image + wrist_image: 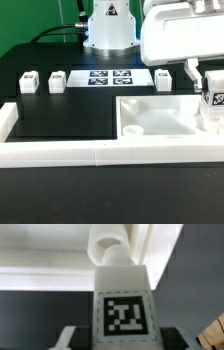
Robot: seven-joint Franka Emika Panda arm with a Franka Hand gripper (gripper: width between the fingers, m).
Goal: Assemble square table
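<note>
Currently, your gripper [122,340] clamps one leg block [122,297] upright, long axis vertical, peg end down at a corner of the single tabletop [160,128]. Three loose leg blocks [28,82] [57,80] [163,76] lie beyond that tabletop.

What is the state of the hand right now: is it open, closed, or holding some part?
The hand is closed, holding one white tagged leg block.

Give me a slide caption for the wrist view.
Claw grips a tagged leg block, with the white table top just beyond it.
</note>
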